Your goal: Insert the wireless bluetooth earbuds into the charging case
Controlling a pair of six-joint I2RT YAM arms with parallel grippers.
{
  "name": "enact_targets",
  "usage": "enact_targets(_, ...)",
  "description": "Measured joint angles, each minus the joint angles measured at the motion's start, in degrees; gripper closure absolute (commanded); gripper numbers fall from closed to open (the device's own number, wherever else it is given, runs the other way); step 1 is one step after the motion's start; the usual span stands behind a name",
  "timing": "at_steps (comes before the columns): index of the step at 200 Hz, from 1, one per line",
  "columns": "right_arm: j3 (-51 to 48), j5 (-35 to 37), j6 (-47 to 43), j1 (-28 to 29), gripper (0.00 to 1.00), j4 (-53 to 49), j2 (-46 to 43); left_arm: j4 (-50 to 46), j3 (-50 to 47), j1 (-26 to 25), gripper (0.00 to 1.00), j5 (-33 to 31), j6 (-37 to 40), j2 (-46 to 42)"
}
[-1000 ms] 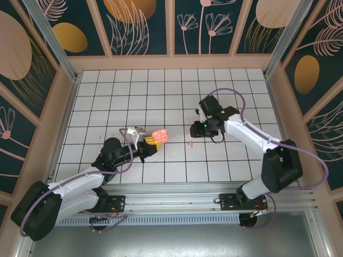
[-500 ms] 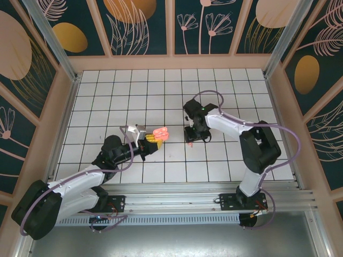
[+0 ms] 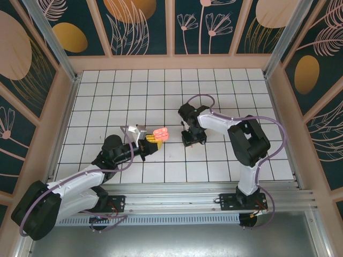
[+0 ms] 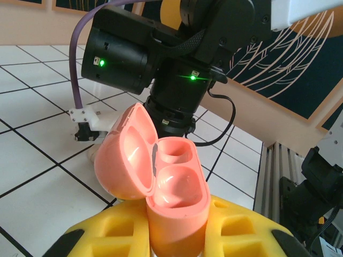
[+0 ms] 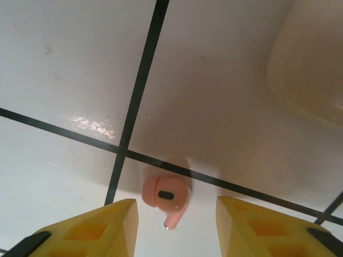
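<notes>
My left gripper is shut on the coral-pink charging case, held high above the tiles left of centre. In the left wrist view the case stands between the yellow fingers with its lid swung open to the left. Both wells look empty. My right gripper points down at the table just right of the case. Its yellow fingertips stand open on either side of one pale pink earbud, which lies on a white tile by a black grid line, touched by neither finger.
The right arm's black wrist hangs close behind the open case. A pale rounded shape sits blurred at the upper right of the right wrist view. Wooden walls fence the tiled table on three sides.
The right arm swung left and lowered over the earbud, which now lies between its fingers. The left gripper and the case stayed put.
</notes>
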Motion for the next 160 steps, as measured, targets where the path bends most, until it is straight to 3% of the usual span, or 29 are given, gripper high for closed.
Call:
enact_targets(79,1.7,0.0,-0.6,0.1,0.61,1.4,2.0,-0.6,0.2,0.0,0.82,0.0,0.0,0.0)
enact_targets(160,2.3,1.1,-1.6,0.1,0.70,1.4,2.9,-1.3,0.7,0.0,0.82,0.0,0.0,0.0)
